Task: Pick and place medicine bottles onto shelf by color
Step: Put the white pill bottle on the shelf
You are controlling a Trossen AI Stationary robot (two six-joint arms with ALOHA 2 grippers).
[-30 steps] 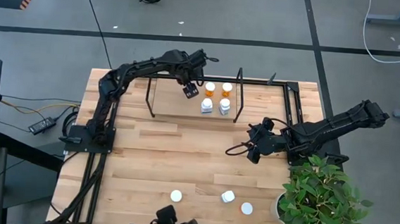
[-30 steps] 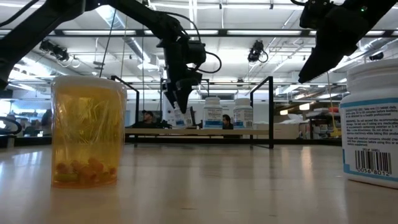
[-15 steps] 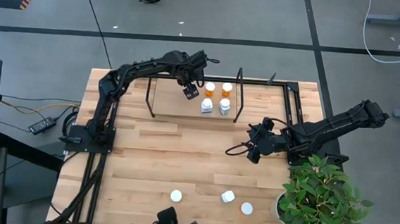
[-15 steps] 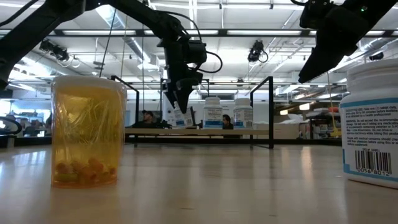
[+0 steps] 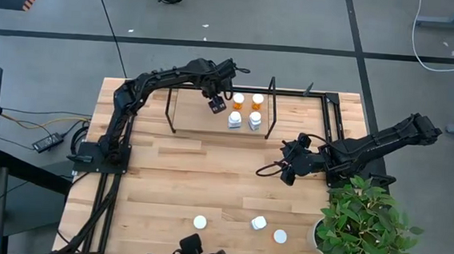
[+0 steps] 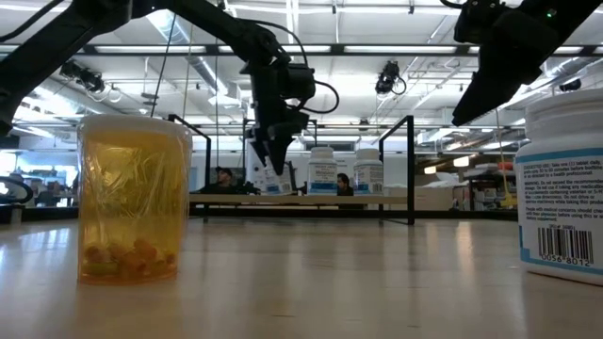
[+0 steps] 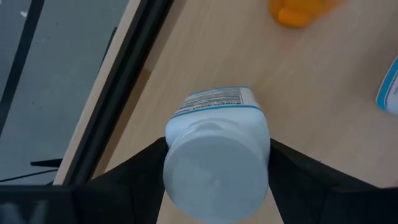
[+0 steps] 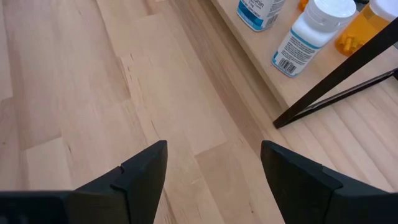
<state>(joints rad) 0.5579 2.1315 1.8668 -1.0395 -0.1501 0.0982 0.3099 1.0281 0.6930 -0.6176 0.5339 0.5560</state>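
Since the frame one second earlier, the left gripper [image 5: 216, 104] has sunk very slightly; nothing else has moved. Its fingers are clamped on a white bottle [image 7: 217, 152], cap toward the wrist camera, held over the board just beside the four shelved bottles. Those stand in two pairs: orange bottles [image 5: 247, 100] at the back, white bottles [image 5: 244, 120] in front. The white bottle is held beside the orange pair, and its exact target slot cannot be told. The right gripper [image 5: 287, 170] waits over the slatted tabletop [image 5: 175, 187], fingers spread apart and empty. Three bottles [image 5: 255, 224] remain near the tabletop's near edge. A potted plant [image 5: 368, 225] stands at the right corner.
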